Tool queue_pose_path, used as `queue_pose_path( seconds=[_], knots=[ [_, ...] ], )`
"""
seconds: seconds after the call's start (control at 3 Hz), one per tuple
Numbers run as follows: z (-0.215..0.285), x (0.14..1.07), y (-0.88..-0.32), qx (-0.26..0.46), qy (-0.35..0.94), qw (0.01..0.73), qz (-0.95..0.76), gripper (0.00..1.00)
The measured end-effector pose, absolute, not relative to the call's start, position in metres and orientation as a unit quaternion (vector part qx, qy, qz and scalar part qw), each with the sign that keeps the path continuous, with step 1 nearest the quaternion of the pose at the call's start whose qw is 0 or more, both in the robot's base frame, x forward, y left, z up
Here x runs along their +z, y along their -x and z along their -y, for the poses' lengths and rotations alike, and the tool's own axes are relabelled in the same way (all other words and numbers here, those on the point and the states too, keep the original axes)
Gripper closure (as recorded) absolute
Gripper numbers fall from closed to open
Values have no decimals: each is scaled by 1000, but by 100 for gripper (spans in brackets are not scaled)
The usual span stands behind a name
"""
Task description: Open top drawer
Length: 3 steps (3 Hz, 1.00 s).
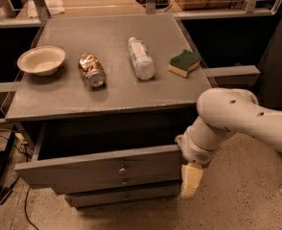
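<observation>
The top drawer (pixel 83 168) is a wide grey panel with a small round metal knob (pixel 122 167) at its centre. It stands pulled out from the grey cabinet (pixel 107 99), with a dark gap showing above and behind its front. My gripper (pixel 191 180) hangs from the white arm (pixel 237 119) at the right end of the drawer front, close against it. It is open and does not grip the drawer's edge.
On the cabinet top lie a cream bowl (pixel 41 60), a crushed can (pixel 91 70), a plastic bottle (pixel 141 57) on its side and a green-yellow sponge (pixel 184 63). Two narrower drawers (pixel 117 194) sit below. Cables (pixel 6 176) lie on the floor at left.
</observation>
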<state>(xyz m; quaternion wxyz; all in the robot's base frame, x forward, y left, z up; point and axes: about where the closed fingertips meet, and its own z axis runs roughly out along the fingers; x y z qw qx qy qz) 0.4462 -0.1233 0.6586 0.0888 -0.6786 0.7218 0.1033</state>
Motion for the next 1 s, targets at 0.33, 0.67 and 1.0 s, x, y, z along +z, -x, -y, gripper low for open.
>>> queue_pose_path(
  seconds=[0.33,0.67,1.0],
  knots=[
    [151,663,-400,116,661,76,-737,0],
    [152,664,-399,116,660,75,-738,0],
    [181,668,-355,127,636,58,-759,0]
  ],
)
